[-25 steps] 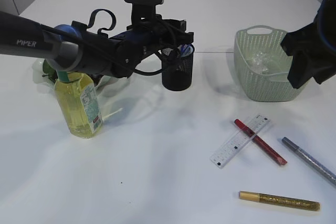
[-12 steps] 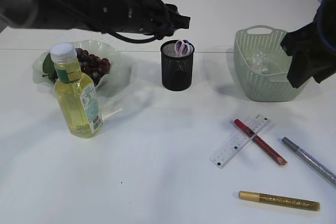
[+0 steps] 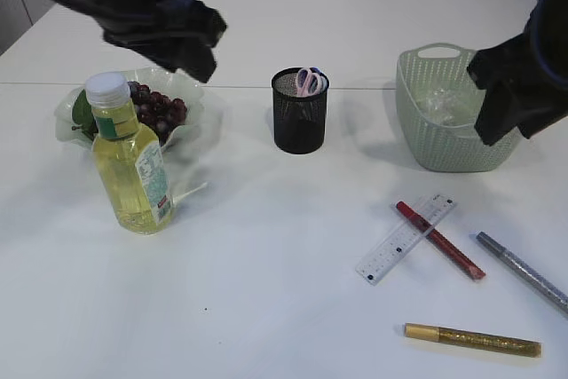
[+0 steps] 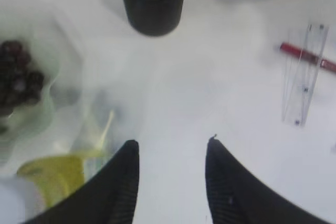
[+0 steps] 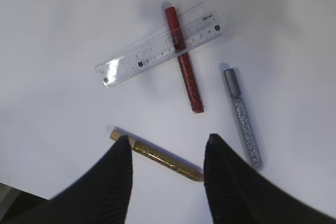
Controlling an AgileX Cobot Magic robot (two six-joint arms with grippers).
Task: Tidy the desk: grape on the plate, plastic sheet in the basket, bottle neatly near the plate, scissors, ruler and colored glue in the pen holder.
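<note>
Dark grapes (image 3: 155, 111) lie on the clear plate (image 3: 193, 122) at the left, behind the yellow bottle (image 3: 131, 166), which stands upright. Pink-handled scissors (image 3: 308, 80) stand in the black mesh pen holder (image 3: 299, 126). The crumpled plastic sheet (image 3: 441, 106) lies in the green basket (image 3: 444, 144). The clear ruler (image 3: 406, 237) lies crossed with a red glue pen (image 3: 439, 240), with a silver glue pen (image 3: 524, 271) and a gold one (image 3: 472, 340) nearby. My left gripper (image 4: 173, 142) is open and empty, high above the table between bottle and holder. My right gripper (image 5: 167, 141) is open and empty, high above the gold glue pen (image 5: 157, 156).
In the left wrist view the pen holder (image 4: 152, 11) is at the top and the bottle (image 4: 50, 174) at lower left. The right arm (image 3: 515, 95) hangs in front of the basket's right side. A table seam runs behind the holder.
My left arm has pulled back from over the pen holder, up and to the left; the scissors now stand uncovered in the holder. The right arm has barely moved.
</note>
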